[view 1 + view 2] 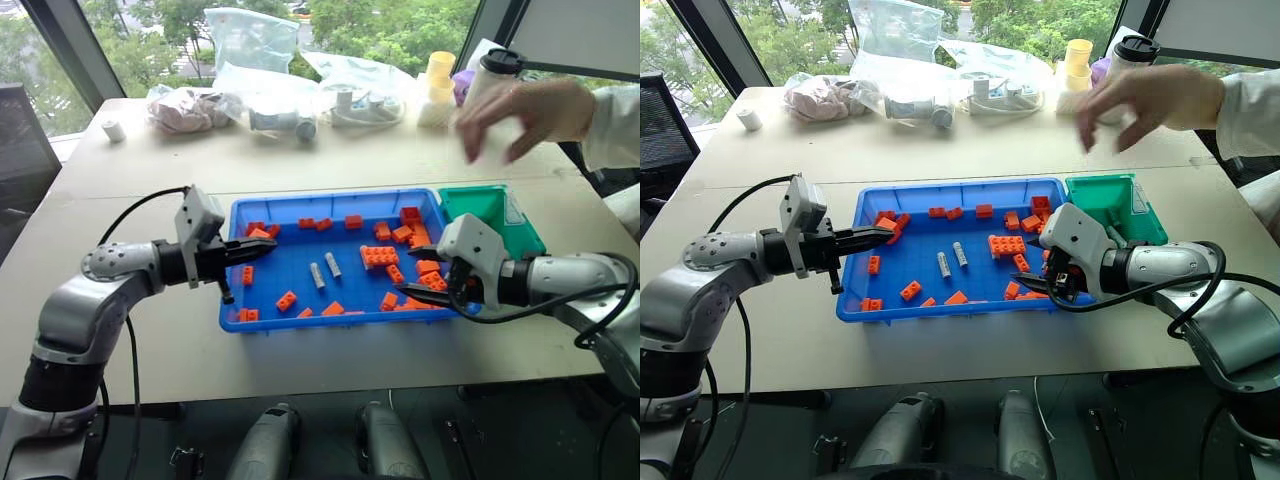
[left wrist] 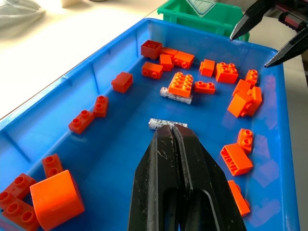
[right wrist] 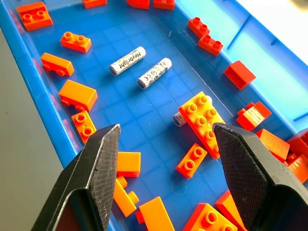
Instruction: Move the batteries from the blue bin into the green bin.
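Note:
Two silver batteries [image 1: 316,275] [image 1: 332,264] lie side by side on the floor of the blue bin [image 1: 330,195], among scattered orange bricks. In the right wrist view the end of a third battery [image 3: 178,120] pokes out from under a wide orange brick. The green bin [image 1: 480,205] stands against the blue bin's far right corner. My left gripper [image 1: 262,248] is shut and empty, over the blue bin's left edge, pointing toward the batteries. Over the bin's right end, my right gripper [image 1: 412,272] is open with nothing between its fingers.
A person's hand [image 1: 525,112] hovers over the table behind the green bin, near a white lidded cup [image 1: 492,70]. Plastic bags [image 1: 270,100], yellow cups [image 1: 438,75] and a small white roll [image 1: 113,130] sit along the table's far side. Bare tabletop surrounds the bins.

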